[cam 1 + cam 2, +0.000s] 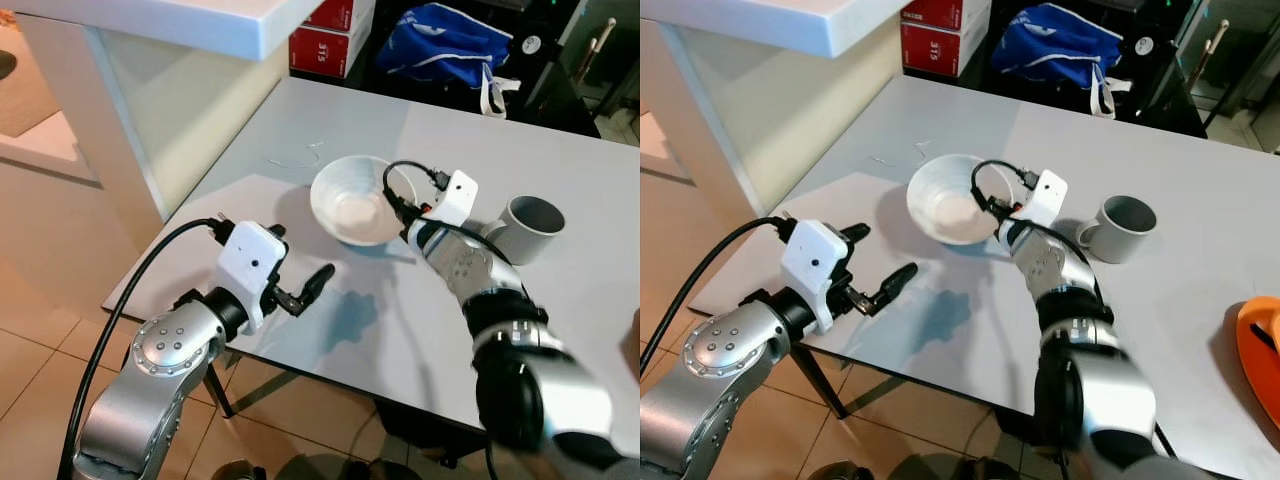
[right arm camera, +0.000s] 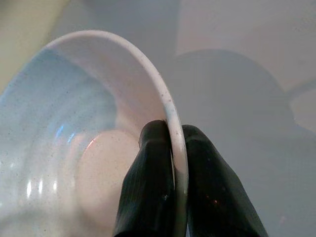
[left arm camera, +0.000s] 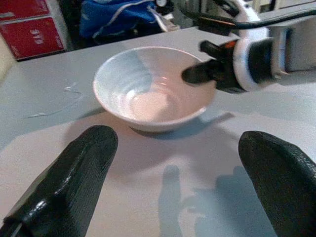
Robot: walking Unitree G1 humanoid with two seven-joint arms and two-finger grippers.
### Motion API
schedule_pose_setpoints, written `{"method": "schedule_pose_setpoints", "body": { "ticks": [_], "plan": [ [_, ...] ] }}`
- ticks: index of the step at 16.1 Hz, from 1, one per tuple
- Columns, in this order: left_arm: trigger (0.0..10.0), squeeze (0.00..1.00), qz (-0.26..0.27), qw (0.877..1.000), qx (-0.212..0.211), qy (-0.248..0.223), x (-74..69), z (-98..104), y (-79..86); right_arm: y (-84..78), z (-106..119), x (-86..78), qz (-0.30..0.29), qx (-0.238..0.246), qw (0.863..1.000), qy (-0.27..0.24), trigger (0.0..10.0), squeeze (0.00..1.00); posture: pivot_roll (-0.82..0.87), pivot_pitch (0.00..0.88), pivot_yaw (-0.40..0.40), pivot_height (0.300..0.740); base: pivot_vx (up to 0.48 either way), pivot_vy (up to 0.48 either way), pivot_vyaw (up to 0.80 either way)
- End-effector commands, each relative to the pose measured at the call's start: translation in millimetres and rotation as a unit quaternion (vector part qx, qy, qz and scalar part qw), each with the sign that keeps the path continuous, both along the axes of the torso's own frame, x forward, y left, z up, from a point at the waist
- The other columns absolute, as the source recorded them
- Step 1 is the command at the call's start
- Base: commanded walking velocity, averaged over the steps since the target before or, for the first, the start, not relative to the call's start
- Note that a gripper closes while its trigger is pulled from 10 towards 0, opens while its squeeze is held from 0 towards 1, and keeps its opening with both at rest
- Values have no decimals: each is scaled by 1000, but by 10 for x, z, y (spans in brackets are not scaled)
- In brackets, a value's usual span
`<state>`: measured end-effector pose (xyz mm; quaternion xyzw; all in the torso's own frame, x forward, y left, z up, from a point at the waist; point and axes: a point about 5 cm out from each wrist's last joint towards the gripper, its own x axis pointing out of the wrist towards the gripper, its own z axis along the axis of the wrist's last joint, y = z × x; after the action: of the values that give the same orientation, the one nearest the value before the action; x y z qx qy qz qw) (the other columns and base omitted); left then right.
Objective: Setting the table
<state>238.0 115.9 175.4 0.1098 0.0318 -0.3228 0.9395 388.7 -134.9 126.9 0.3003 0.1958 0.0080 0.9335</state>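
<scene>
On the grey counter, the right gripper pinches the white bowl by its rim at frame centre and should hold it level, while the left gripper waits spread apart at lower left.

A blue bag with white trim lay past the far edge of the grey table, beside stacked red boxes. A white counter overhung the tiled floor. An orange object sat at the table's right edge.

Glossy glazed ceramic bowl, matt grey mug, smooth matt tabletop, brushed silver metal arms
</scene>
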Motion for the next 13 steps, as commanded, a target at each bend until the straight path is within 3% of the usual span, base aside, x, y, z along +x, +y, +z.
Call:
{"method": "schedule_pose_setpoints", "body": {
  "ticks": [1, 2, 7, 13],
  "plan": [
    [10000, 0, -16, 1000, 4, 5, -36, 2, -33, -91, 37, 26, -26, 2, 1000, -3, 10000, 0, 40, 79, -60, 740, 0, 0, 0],
    [10000, 0, -17, 1000, 4, 6, -33, 13, -33, -126, 12, 31, -36, 6, 999, 18, 10000, 1000, 39, 78, -60, 740, 0, 0, 0],
    [10000, 0, -17, 1000, 3, 5, -29, 26, -32, -197, 13, 35, -48, 32, 997, 44, 10000, 1000, 37, 78, -58, 740, 0, 0, 0],
    [10000, 0, -15, 1000, 4, 2, -26, 45, -22, -291, 215, 99, -44, 31, 998, 27, 10000, 1000, 38, 78, -56, 740, 0, 0, 0]
  ]
}}
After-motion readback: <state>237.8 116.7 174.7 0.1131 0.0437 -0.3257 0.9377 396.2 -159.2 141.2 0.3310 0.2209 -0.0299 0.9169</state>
